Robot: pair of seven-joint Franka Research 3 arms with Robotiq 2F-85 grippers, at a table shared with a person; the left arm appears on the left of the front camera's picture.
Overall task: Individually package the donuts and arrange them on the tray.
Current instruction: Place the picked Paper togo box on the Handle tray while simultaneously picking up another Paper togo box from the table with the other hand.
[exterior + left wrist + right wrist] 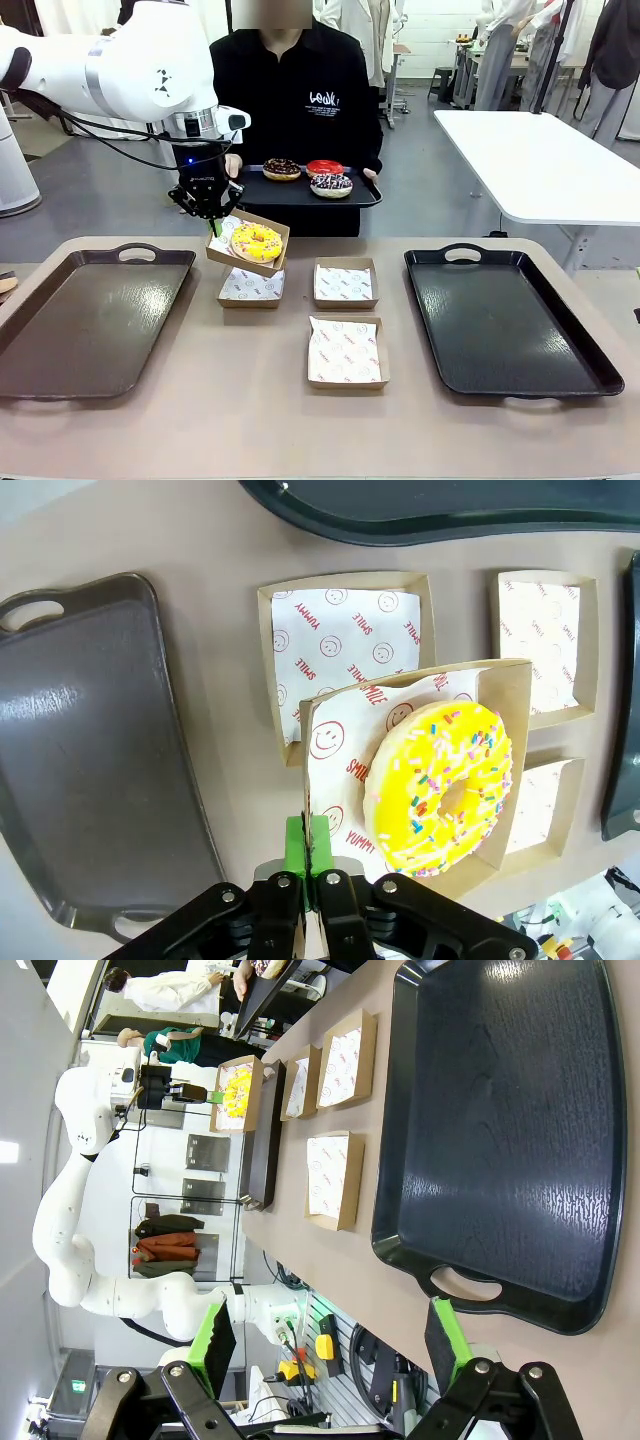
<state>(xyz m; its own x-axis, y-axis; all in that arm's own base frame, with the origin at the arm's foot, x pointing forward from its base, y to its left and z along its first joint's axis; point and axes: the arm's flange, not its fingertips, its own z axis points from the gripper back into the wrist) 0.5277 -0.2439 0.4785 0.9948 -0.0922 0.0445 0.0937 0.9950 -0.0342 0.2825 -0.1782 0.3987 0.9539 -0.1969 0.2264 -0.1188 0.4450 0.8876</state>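
Observation:
My left gripper [211, 222] is shut on the edge of a cardboard box [222, 257] lined with printed paper. The box hangs tilted above the table with the yellow-glazed donut [257, 242] in it. In the left wrist view the green pads [296, 842] pinch the box wall [312, 770] next to the donut [440, 785]. Across the table a person holds a black tray [300, 193] with a dark chocolate donut [281, 169], a red donut [324, 167] and a sprinkled chocolate donut [331, 186]. My right gripper [330, 1345] is open off to the side of the right tray [500, 1130].
Three empty paper-lined boxes [251, 286] [345, 283] [345, 352] lie mid-table. A brown tray [90, 320] lies on the left and a black tray [505, 320] on the right. A white table [540, 160] stands behind on the right.

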